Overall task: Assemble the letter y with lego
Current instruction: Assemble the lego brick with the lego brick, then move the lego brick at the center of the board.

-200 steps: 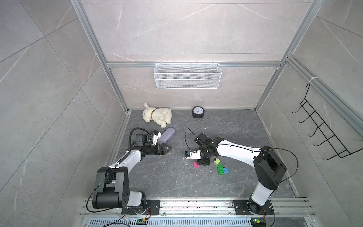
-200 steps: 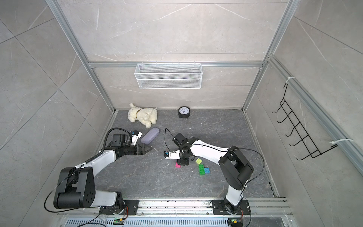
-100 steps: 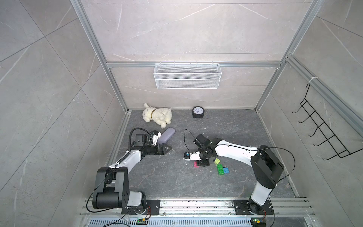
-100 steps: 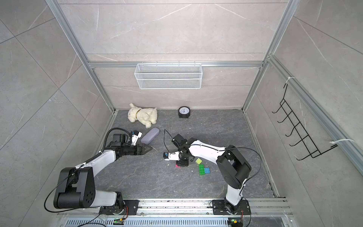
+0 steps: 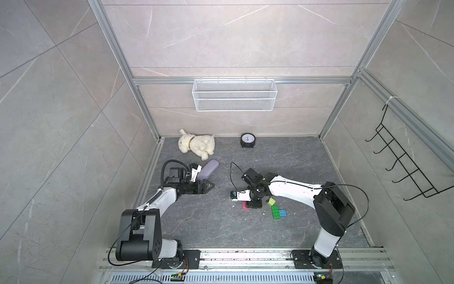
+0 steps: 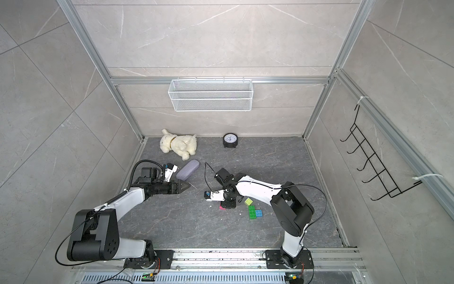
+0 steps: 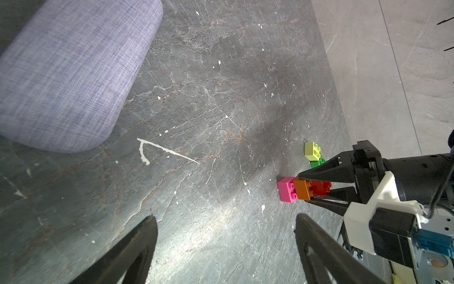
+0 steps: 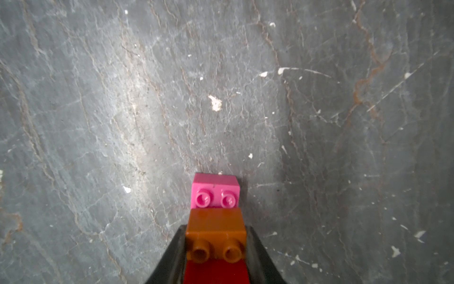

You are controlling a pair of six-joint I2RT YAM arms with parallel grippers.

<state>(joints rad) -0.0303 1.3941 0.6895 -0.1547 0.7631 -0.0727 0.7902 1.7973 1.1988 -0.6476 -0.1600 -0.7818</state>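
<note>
Straight behind the pink brick (image 8: 215, 189), in line, we held the orange brick (image 8: 215, 242) in our right pincer (image 8: 215, 230); our left pincer (image 7: 224, 217) gaped, farther off.

Top views overlook everything; close wrist views share the pink brick (image 7: 286, 193).

Grey marble-look tile walls (image 5: 221, 37), alu frame (image 5: 240, 80), dark slate floor (image 5: 221, 228), wire basket (image 5: 234, 104), hook rack (image 5: 417, 170)
</note>
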